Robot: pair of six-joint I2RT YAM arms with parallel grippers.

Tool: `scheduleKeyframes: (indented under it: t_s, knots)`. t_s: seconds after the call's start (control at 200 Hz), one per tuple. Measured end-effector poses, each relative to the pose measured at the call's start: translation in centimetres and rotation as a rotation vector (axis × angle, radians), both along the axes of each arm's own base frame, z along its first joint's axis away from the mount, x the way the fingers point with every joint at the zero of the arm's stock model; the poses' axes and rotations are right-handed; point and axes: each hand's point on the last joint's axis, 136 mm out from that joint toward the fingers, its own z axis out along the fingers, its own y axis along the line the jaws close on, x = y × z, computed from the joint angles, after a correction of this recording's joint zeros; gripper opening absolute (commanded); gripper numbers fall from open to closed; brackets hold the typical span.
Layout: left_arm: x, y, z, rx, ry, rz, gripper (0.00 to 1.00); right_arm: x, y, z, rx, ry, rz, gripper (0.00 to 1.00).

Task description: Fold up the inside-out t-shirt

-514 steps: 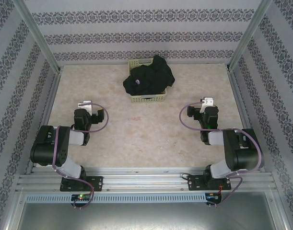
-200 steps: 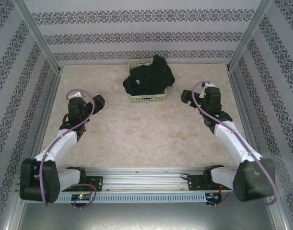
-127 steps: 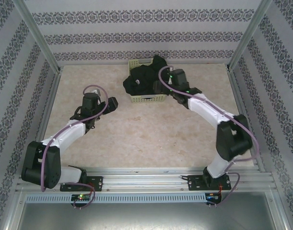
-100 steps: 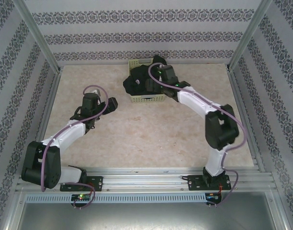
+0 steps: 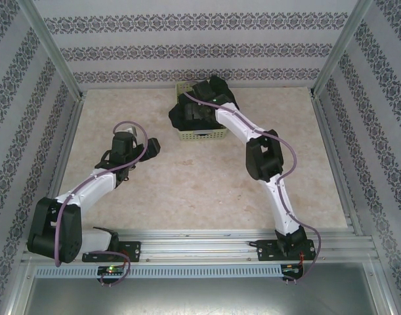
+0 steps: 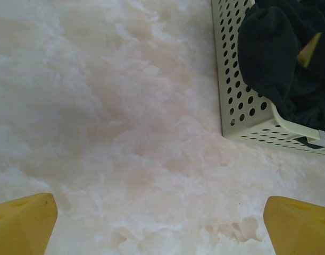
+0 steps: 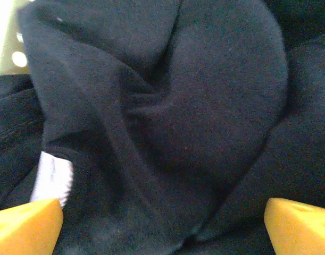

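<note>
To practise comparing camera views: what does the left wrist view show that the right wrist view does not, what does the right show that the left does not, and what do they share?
Left wrist, not right wrist: the bare pale marbled tabletop and a corner of the pale yellow-green perforated plastic basket standing on it. Right wrist, not left wrist: a small white tag among close-up folds of fabric. Shared: the soft black t-shirt, bunched, and each arm's own yellow jaws spread wide at the bottom corners.
</note>
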Motion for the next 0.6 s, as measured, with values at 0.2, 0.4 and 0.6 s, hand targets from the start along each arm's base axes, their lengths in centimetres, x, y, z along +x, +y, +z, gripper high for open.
scheduleKeyframes:
  t_s: [0.2,0.4,0.6]
  knots:
    - [-0.7,0.6,0.3,0.01,-0.02,0.023,1.0,0.3,0.6,-3.1,-0.009,0.078,-0.016,0.76]
    - [-1.4,1.6,1.9,0.019,-0.088,0.07,1.0,0.1,3.3,-3.8,0.094,0.119,0.015,0.31]
    - [-2.6,3.2,3.5,0.031,-0.16,0.146,1.0,-0.7,9.0,-3.1,0.234,0.112,0.119,0.06]
